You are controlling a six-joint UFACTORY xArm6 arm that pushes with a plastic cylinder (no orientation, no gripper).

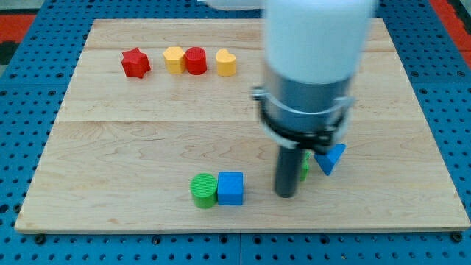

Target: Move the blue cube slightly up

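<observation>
The blue cube (230, 188) sits near the view's bottom middle of the wooden board (147, 125), touching a green cylinder (204, 191) on its left. My tip (285, 194) rests on the board to the right of the blue cube, with a clear gap between them. A green block (304, 167) is mostly hidden behind the rod, and a blue triangular block (330, 157) lies just to the rod's right.
Near the view's top left stand a red star block (135, 63), a yellow block (174, 59), a red cylinder (195, 60) and a yellow heart-like block (226, 63). The arm's large white and grey body (313, 59) hides the board's upper right.
</observation>
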